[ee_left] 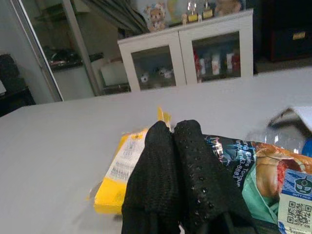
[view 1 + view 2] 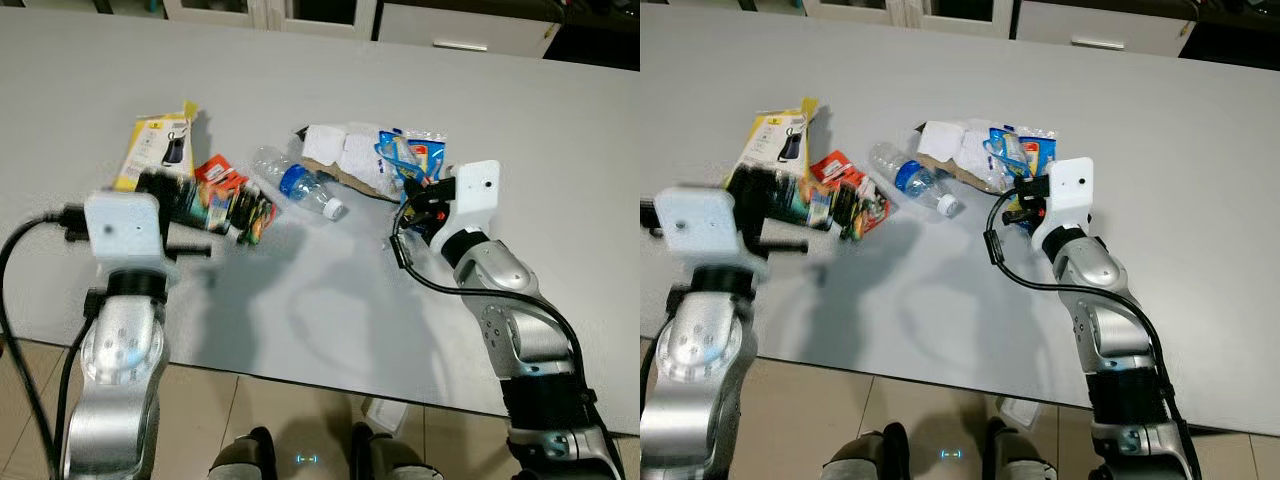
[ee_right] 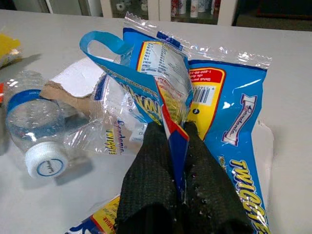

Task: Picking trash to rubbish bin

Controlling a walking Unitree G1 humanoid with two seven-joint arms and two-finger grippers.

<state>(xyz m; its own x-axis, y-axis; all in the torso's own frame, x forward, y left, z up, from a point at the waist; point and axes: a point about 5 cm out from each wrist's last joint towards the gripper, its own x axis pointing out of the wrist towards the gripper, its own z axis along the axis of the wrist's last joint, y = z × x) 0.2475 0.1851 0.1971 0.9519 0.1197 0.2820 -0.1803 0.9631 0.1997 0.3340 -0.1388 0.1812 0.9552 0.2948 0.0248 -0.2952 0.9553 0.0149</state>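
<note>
A pile of trash lies on the white table (image 2: 330, 330): a crushed clear bottle (image 2: 295, 180) with a blue label, a yellow card pack (image 2: 160, 145), white paper on torn cardboard (image 2: 340, 150), and a blue snack wrapper (image 3: 229, 107). My left gripper (image 1: 173, 131) is shut at the left of the pile, and a dark snack packet (image 2: 240, 205) hangs from its fingers beside the yellow pack. My right gripper (image 3: 178, 141) is shut on a fold of the blue wrapper (image 2: 410, 155), just right of the bottle's white cap (image 3: 46, 165).
The table's near edge runs beneath my arms, with tiled floor below. A small clear scrap (image 2: 385, 412) lies on the floor by my feet. White glass-door cabinets (image 1: 195, 53) stand beyond the table's far side.
</note>
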